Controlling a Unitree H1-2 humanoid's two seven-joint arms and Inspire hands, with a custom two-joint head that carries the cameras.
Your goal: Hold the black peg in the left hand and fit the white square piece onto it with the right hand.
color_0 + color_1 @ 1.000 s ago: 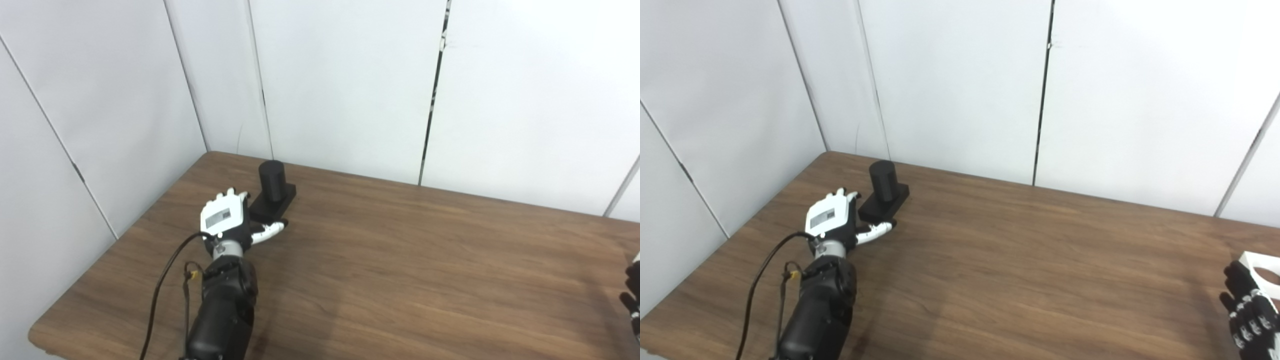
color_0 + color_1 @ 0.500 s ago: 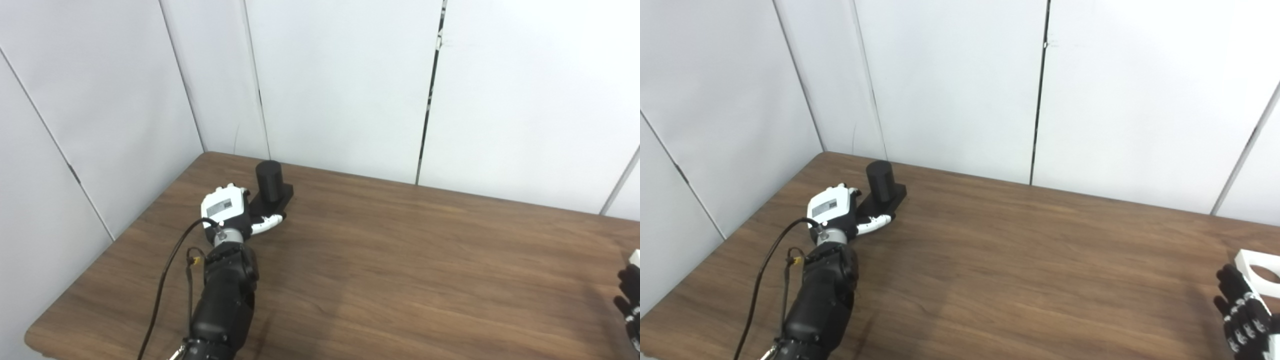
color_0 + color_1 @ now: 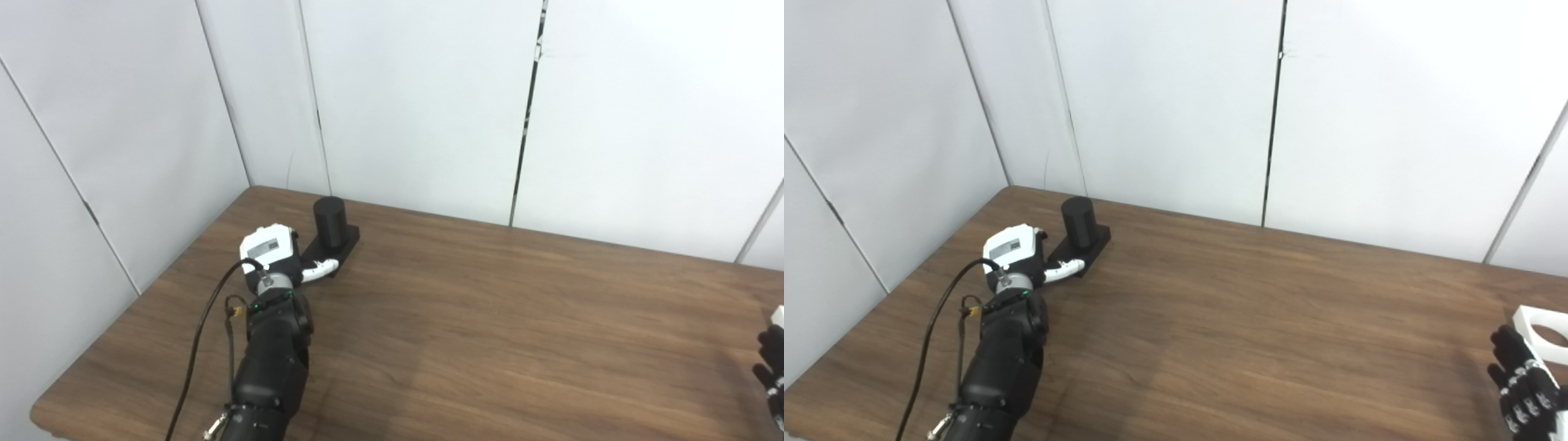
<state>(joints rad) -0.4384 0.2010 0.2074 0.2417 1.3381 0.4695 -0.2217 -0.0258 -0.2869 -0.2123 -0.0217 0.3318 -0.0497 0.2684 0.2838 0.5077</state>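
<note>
**Left eye view: peg base under the left hand, white piece far off**

Left eye view shows the black peg (image 3: 331, 222) upright on its flat base at ten o'clock on the worktop (image 3: 490, 318). The left hand (image 3: 274, 252) is at the base's near end; whether it grips it cannot be told. Rigid and likely light, it suits a base hold. At four o'clock, the right hand (image 3: 1522, 386), fingers apart, is still beside the white square piece (image 3: 1543, 327).

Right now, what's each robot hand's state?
Left robot hand: at the black peg's base, grip cannot be told.
Right robot hand: open, holding nothing.
</note>
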